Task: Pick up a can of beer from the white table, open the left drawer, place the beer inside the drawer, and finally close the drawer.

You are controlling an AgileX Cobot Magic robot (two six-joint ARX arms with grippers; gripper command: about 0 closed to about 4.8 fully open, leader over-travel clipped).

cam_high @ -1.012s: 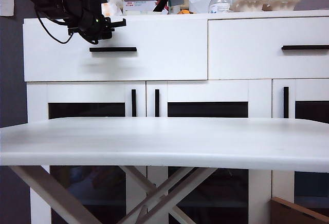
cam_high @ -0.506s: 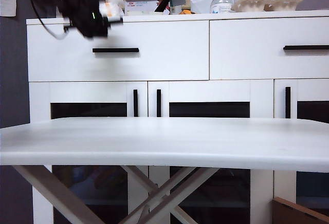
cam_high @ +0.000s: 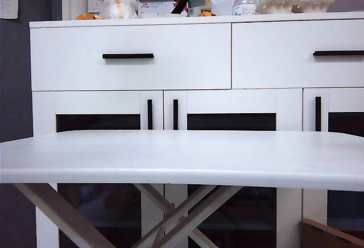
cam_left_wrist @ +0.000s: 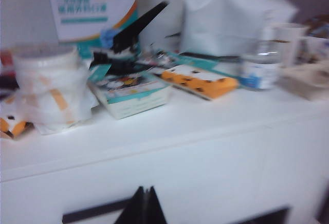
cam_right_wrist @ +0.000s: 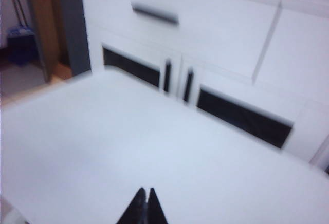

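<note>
In the exterior view, the large plain white table (cam_high: 182, 157) with crossed pale wooden legs fills the foreground, and nothing is seen on its top from this low angle. Behind it stands the white cabinet (cam_high: 42, 111) with dark glazed doors and vertical black handles. The wide white left drawer (cam_high: 131, 57) with its thin horizontal black bar handle (cam_high: 128, 56) sits flush with the cabinet front, closed. The narrower right drawer (cam_high: 298, 53) beside it is closed too. On the cabinet top stand a clear pump bottle (cam_high: 244, 0), a white taped bundle (cam_high: 118, 2) and a small printed box (cam_high: 159, 6). Neither arm shows here, and the can of beer is not visible in any view.

In the left wrist view, which is blurred, the left gripper (cam_left_wrist: 143, 207) has its dark fingertips pressed together with nothing between them. It hovers just in front of the cabinet top, above the black bar handle (cam_left_wrist: 95, 212). The taped bundle (cam_left_wrist: 49, 93), an orange tray (cam_left_wrist: 200, 80) and the bottle (cam_left_wrist: 259, 59) lie beyond.

In the right wrist view, also blurred, the right gripper (cam_right_wrist: 143, 206) is likewise clenched on nothing, hanging over the bare white table (cam_right_wrist: 128, 147), with the left drawer (cam_right_wrist: 180, 29) further off.
</note>
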